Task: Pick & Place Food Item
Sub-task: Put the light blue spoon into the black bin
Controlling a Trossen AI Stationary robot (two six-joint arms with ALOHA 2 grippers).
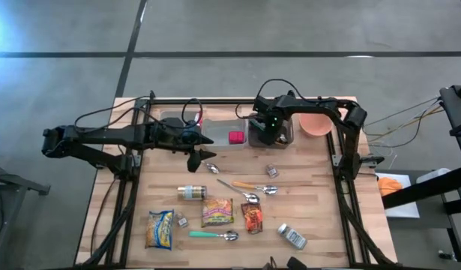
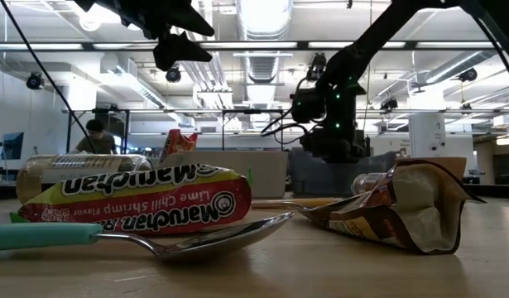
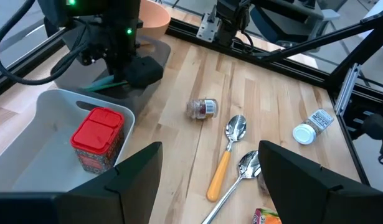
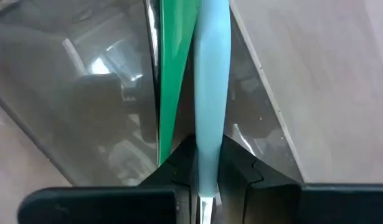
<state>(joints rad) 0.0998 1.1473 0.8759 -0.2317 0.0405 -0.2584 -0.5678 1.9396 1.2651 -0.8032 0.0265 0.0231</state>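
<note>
Surface: light butcher-block wooden table (image 1: 312,195) in black framing, on grey concrete floor; beyond it, an open workshop with strip lighting and 1 person seated far off. Right gripper (image 1: 269,129), pointing down over the dark grey bin (image 3: 144,46) at the table's far edge, jaws closed on a light-blue utensil handle (image 4: 210,93); handle's long axis runs straight out from the fingertips into the bin, beside a green handle (image 4: 172,74). Left gripper (image 1: 194,159) hovers near the white bin (image 3: 42,134), jaws apart, empty. White bin holds 1 red-lidded container (image 3: 98,137). Loose on table: 3 snack packets, 4 spoons, small jars.
</note>
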